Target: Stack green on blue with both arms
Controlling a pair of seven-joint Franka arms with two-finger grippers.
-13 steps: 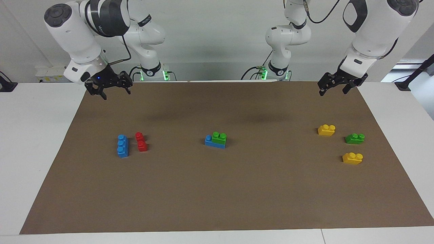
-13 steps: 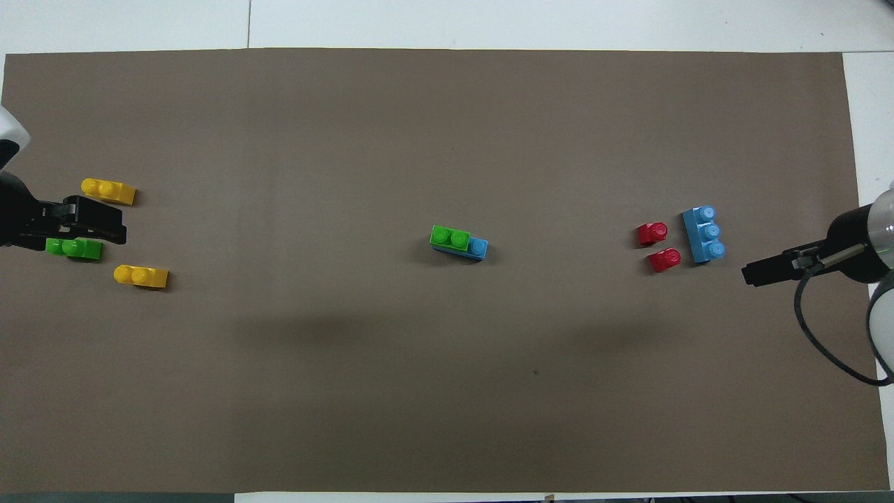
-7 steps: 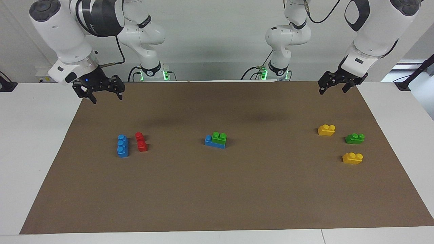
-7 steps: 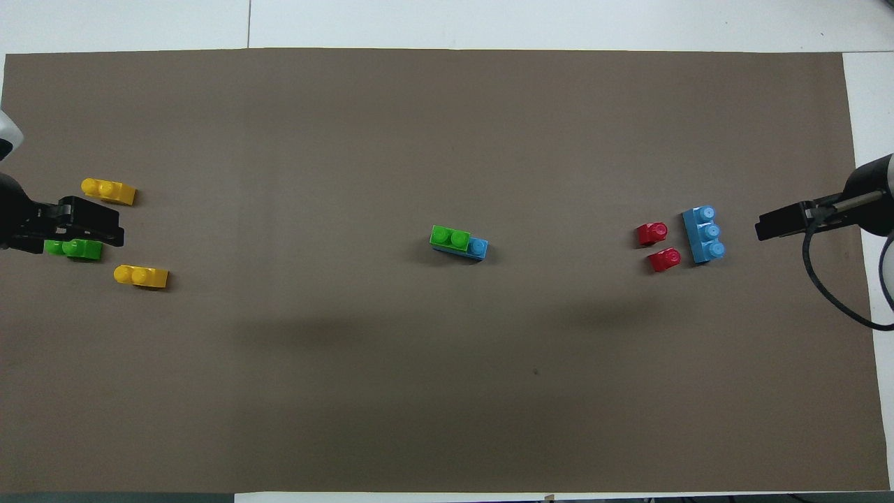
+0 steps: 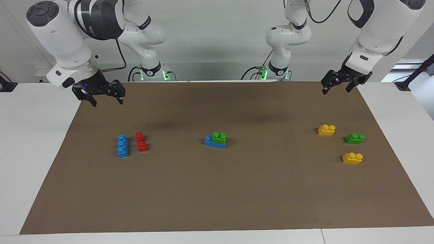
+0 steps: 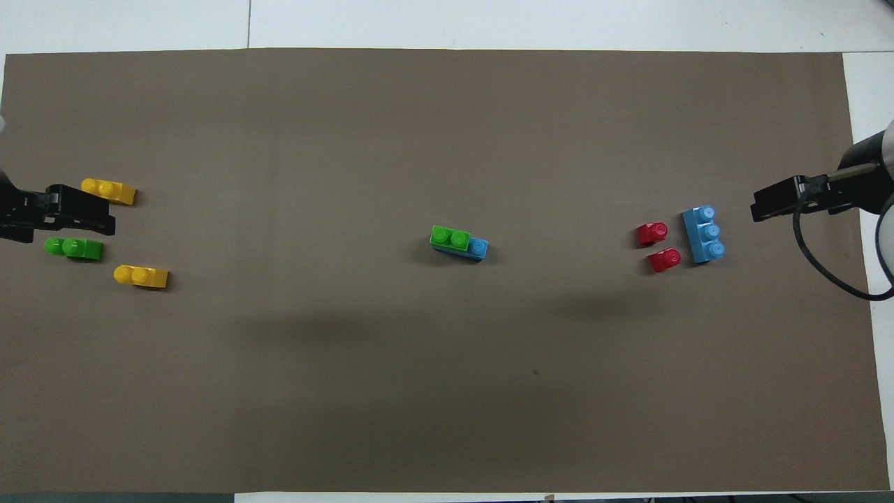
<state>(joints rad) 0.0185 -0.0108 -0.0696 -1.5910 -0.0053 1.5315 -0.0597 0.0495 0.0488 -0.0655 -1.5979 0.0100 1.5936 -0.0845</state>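
At the mat's middle a green brick (image 5: 219,137) (image 6: 450,237) sits stacked on a blue brick (image 5: 211,142) (image 6: 478,247), with one blue stud left bare. A second green brick (image 5: 355,138) (image 6: 72,248) lies loose at the left arm's end. A second blue brick (image 5: 122,146) (image 6: 703,234) lies loose at the right arm's end. My left gripper (image 5: 335,90) (image 6: 91,209) hangs open and empty in the air over the mat's edge at its own end. My right gripper (image 5: 106,100) (image 6: 761,206) hangs open and empty over the mat's edge at its end.
Two red bricks lie beside the loose blue one. Two yellow bricks (image 5: 326,130) (image 5: 352,158) flank the loose green one. A brown mat (image 5: 217,189) covers the white table.
The right gripper has swung along its end of the mat. The left gripper has drawn back and up a little. No brick has moved.
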